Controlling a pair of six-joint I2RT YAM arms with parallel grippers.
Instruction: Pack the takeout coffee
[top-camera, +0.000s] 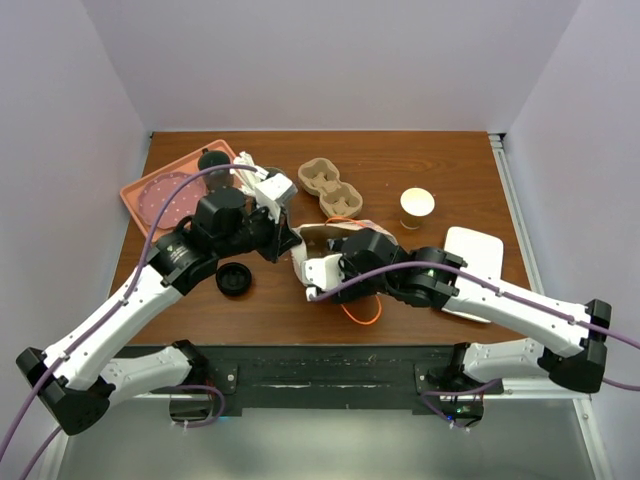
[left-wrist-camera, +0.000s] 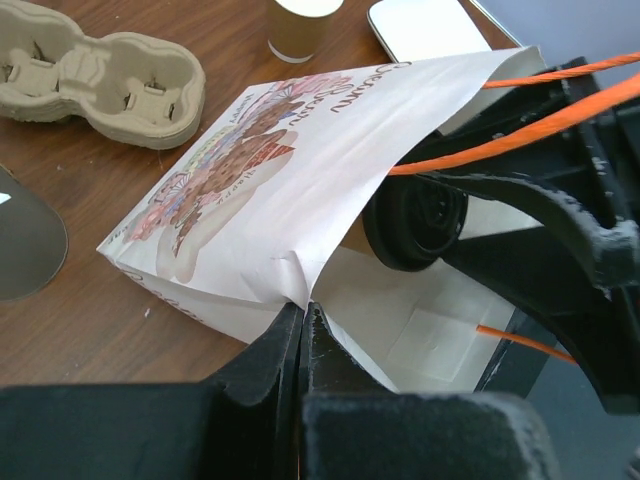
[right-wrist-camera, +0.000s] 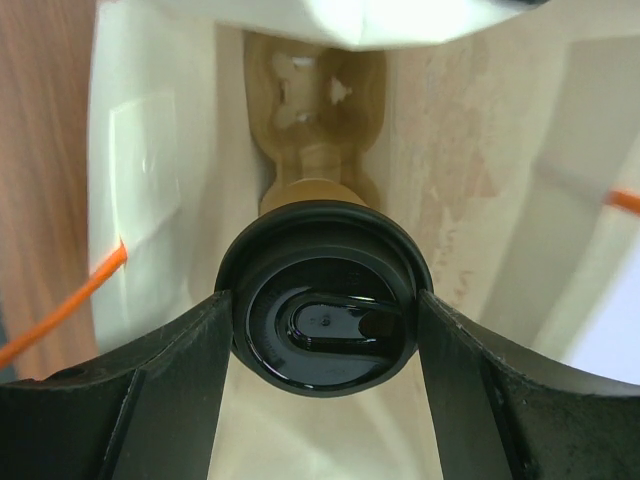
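The open end of the paper bag (left-wrist-camera: 300, 170) is only partly filled by the right gripper (right-wrist-camera: 322, 310) and the coffee cup (right-wrist-camera: 322, 340) it holds, with wide gaps by the walls, a cup carrier (right-wrist-camera: 315, 100) deep inside, and the left gripper (left-wrist-camera: 303, 318) pinching the edge.

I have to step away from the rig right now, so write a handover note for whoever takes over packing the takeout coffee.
Left gripper: shut on the mouth edge of the paper bag, holding it open.
Right gripper: inside the bag, closed on the lidded coffee cup.
Done: that cup is in the bag, with a cup carrier beyond it; I cannot tell whether it is seated.
Outside the bag: second carrier, unlidded cup, loose black lid.
Left, probably: seat and release the cup, withdraw the right arm, then let go of the bag.
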